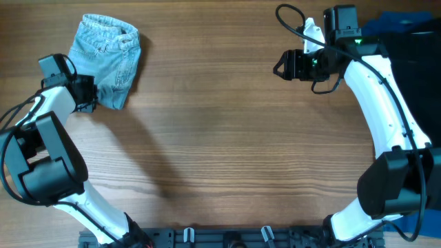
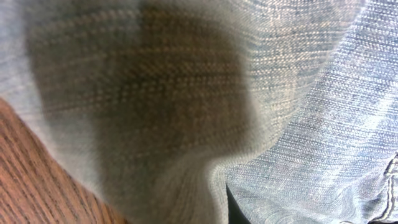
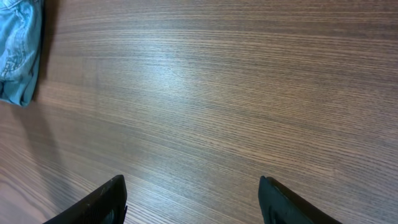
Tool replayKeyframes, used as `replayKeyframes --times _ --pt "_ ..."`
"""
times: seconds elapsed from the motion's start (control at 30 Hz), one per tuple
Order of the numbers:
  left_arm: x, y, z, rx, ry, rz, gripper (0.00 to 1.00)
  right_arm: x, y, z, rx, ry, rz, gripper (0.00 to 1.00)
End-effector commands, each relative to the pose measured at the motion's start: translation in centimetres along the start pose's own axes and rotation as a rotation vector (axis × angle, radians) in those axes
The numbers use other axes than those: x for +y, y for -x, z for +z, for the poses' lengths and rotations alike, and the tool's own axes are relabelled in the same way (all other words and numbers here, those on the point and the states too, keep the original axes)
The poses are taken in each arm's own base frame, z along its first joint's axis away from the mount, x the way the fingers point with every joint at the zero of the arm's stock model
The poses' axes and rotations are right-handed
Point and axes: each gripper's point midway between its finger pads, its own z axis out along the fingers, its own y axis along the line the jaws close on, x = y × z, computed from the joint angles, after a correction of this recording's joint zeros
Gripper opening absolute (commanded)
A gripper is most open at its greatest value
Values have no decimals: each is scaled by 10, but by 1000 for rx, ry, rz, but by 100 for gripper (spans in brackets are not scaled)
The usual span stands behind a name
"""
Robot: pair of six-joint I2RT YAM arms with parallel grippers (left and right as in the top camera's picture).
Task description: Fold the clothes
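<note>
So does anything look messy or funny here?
A bit. The shorts lie bunched and crooked near the left edge of the table, not flat, with the left gripper pinching one edge.

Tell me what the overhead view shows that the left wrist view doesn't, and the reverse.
Only overhead: the whole pair of shorts at the picture's upper left, with the left gripper at their lower-left edge. It also shows the right gripper open above bare wood, and a black garment and a blue garment at the right edge.

Only left wrist: the denim weave up close, a shadowed fold filling the frame, and a stitched seam in the corner. Its own fingers are hidden.

Both: the shorts on the wooden table.
</note>
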Motion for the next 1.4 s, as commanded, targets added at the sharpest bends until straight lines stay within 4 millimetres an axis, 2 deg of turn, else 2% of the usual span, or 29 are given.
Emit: replayKeyframes --times 0.0,0.37,0.47,0.53,0.57,0.6,0.63,0.67,0.7,0.77,0.8,0.83,0.97,1.07,1.17,1.27,1.37 --pt "26 8 5 -40 85 -97 4 -4 -4 8 24 -8 20 68" --pt "26 8 5 -44 84 -147 4 -5 -6 8 32 -9 23 68" --pt "29 10 5 -55 97 -139 13 -4 -6 8 32 -9 22 68" --pt "33 11 4 -68 117 -139 15 -4 -6 8 32 -9 22 68" --pt "35 11 4 -72 127 -131 21 -4 -6 8 32 -9 22 68" --pt "35 11 4 -70 127 -96 37 -4 -6 8 32 -9 22 68" --pt "35 11 4 -67 128 -58 48 -4 -6 8 32 -9 22 68" --pt "35 11 4 -60 128 0 68 -4 -6 8 32 -9 22 68" --pt "35 11 4 -54 132 87 80 -4 -6 8 32 -9 22 68" --pt "40 8 1 -28 158 248 94 -4 -6 8 32 -9 22 68" --pt "42 6 -1 -16 169 319 96 -4 -6 8 32 -9 22 68" --pt "49 2 -9 22 198 462 99 -4 -6 8 32 -9 22 68" --pt "61 -7 -23 80 246 565 95 -4 -6 8 32 -9 22 68" --pt "60 -8 -36 97 246 677 88 -5 -6 8 31 -9 22 68" --pt "47 1 -52 44 220 780 87 -5 -4 9 25 -8 19 68" --pt "30 21 -80 -82 213 806 89 -5 -3 9 22 -8 26 68" --pt "8 25 -107 -157 146 815 87 -5 -1 10 16 -7 34 68"
